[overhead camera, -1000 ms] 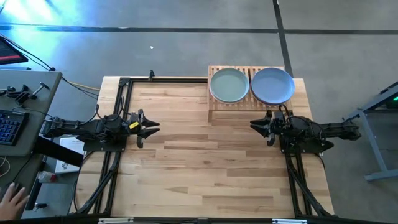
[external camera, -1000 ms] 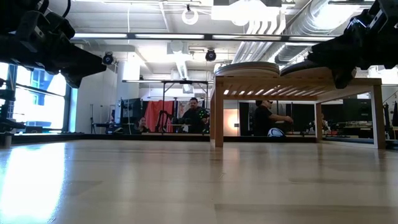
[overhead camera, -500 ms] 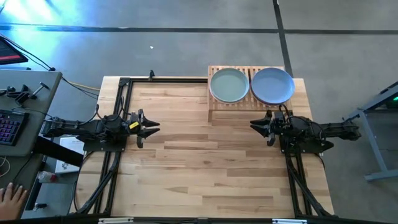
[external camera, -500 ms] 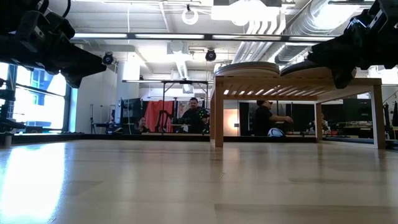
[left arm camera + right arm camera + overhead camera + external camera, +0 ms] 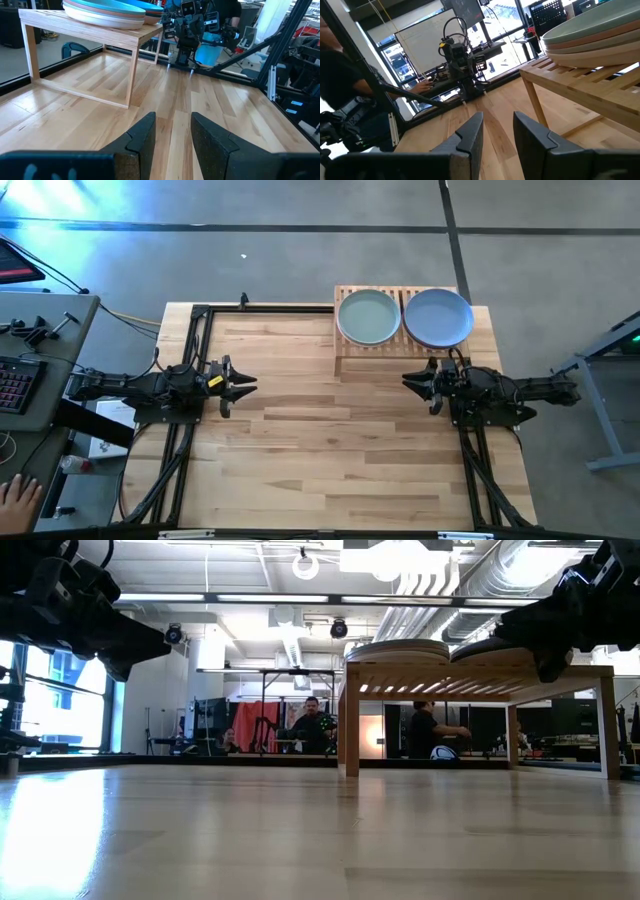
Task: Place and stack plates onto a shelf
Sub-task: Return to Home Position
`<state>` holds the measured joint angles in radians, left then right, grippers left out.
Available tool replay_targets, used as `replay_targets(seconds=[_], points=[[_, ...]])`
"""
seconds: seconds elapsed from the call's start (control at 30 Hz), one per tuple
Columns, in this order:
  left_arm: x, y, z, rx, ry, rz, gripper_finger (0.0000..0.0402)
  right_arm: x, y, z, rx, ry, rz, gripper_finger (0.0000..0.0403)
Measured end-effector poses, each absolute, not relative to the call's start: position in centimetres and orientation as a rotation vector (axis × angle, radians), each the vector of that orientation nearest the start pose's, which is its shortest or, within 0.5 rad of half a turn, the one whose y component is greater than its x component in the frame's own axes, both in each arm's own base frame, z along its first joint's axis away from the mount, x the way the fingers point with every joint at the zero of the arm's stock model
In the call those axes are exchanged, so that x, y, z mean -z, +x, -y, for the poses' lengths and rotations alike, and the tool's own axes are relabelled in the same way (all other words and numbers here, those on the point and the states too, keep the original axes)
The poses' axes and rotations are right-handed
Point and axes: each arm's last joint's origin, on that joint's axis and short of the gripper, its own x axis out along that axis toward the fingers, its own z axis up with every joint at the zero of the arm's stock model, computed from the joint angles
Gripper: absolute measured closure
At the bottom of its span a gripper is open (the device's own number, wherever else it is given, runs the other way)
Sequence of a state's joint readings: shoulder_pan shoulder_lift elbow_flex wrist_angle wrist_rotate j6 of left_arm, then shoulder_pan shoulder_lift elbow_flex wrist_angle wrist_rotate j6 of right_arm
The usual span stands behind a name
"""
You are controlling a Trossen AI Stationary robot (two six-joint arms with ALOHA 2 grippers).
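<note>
Left gripper (image 5: 245,385) and right gripper (image 5: 410,379), fingers slightly parted and holding nothing, hover over opposite sides of the table (image 5: 330,450). Two stacks, topped by mint plate (image 5: 368,317) and light blue plate (image 5: 438,317), sit side by side on the shelf (image 5: 372,350).

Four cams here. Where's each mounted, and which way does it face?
High: above the table, straight down; left claw, right claw, shelf.
Low: table height, level across, under the shelf into the room; left arm, right arm at top corners.
Left wrist: faces right arm; own open fingers in front.
Right wrist: faces left arm; own open fingers in front.
Shared: both wrist views catch the plates on the shelf.
</note>
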<state>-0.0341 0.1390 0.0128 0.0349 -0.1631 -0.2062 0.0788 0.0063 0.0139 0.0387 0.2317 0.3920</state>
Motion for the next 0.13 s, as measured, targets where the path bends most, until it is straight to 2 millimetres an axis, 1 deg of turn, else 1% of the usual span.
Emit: replay_targets(seconds=[0.13], points=[[-16.00,10.52,-0.11,-0.138,-0.197,-0.077,0.0289,-17.15,9.66,-0.10,0.142,0.398,0.075,0.0311]])
